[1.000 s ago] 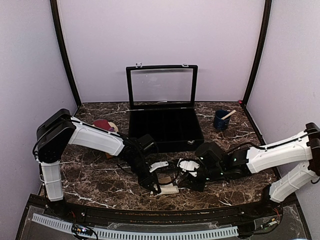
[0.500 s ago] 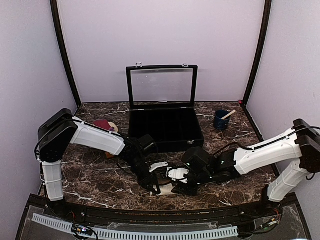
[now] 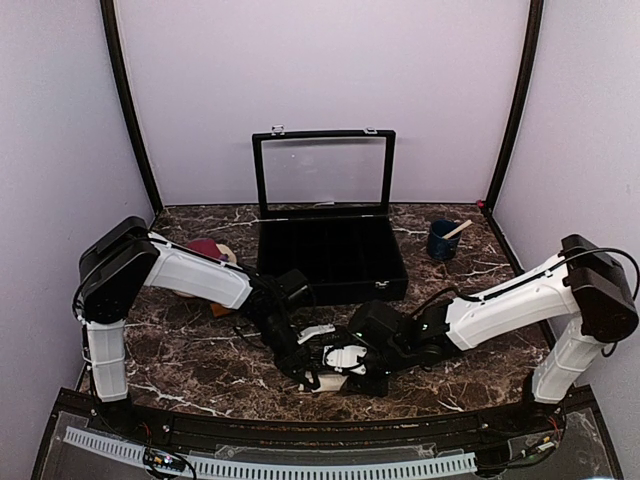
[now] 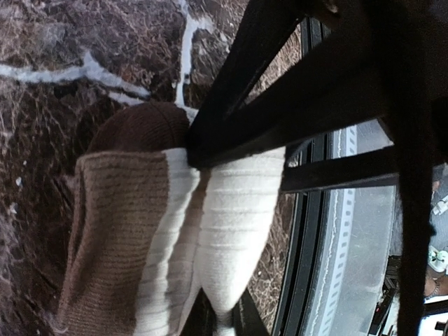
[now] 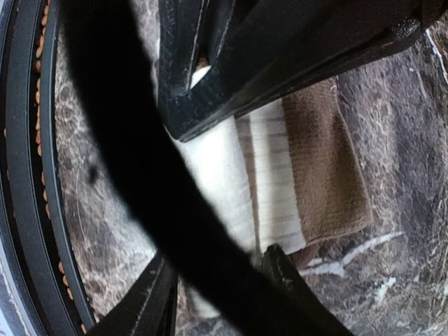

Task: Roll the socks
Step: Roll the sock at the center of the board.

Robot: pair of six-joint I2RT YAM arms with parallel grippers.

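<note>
Bench: dark marble point(image 3: 200, 365), lilac walls behind.
Cream-and-brown sock point(image 4: 175, 231): lies flat at the near edge, between both arms.
Left jaws: narrow, pinching its cream ribbing.
Right jaws: half apart, straddling the cream end; whether they grip is unclear.
Handling: probably light, limp and stretchy; best taken by one end and folded over.

Dark brown marble table point(image 3: 200, 365), veined white; at centre back stands a black case point(image 3: 330, 258), its glass lid upright; upper right, a blue cup point(image 3: 441, 241); at left, a maroon sock point(image 3: 205, 248) touching a tan mat point(image 3: 228, 255); lower centre, a cream-and-brown sock point(image 4: 175, 231) lying on the marble.
</note>
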